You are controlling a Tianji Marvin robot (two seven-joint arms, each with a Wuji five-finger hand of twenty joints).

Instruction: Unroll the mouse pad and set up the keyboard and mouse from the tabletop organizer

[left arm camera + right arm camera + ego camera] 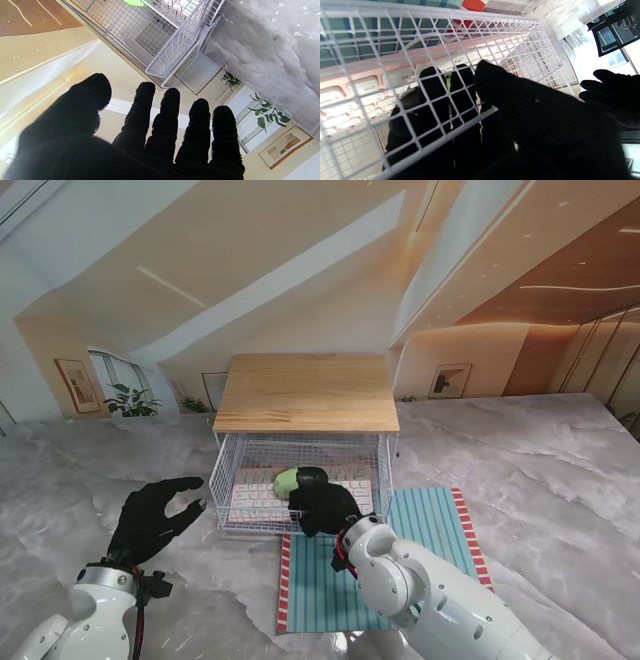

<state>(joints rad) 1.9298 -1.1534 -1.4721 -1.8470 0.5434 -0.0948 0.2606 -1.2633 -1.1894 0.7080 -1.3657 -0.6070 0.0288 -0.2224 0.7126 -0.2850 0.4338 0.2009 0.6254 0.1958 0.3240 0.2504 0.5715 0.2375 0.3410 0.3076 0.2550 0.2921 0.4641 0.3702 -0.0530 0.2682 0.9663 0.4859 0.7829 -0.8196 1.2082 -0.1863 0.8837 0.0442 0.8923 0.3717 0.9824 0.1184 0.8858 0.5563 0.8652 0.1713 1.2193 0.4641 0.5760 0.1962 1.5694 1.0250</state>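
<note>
1. My right hand (322, 508) is reaching over the front rim of the white wire-mesh drawer basket (228, 480), fingers (432, 82) inside the mesh, at or around the lime-green computer mouse (292, 477). Can't tell if it's closed on the mouse or just touching it; the wrist view shows only a sliver of green between the black fingers.
2. My left hand (150, 518) hovers off the table, near the basket's left side, fingers spread wide, holding nothing.
3. The pink keyboard with white keys (262, 496) lies flat in the basket, mouse sitting on top of it toward the back. Both are in front of the light wooden top of the organizer (306, 391).
4. The teal striped mouse pad with red-and-white edge (440, 525) is already flat on the table, its far edge running under the basket front, my right forearm across it.
5. Risks, as I judge them:
   - Grip on the mouse looks shallow w/ little of it visible; it could slip and drop back onto the keys.
   - Lifting out, my knuckles or wrist could snag the basket rim.
   - Any pull on the mesh could drag the basket fwd and wrinkle the pad.
   - Left hand is not bracing the organizer, so nothing stops it shifting.
</note>
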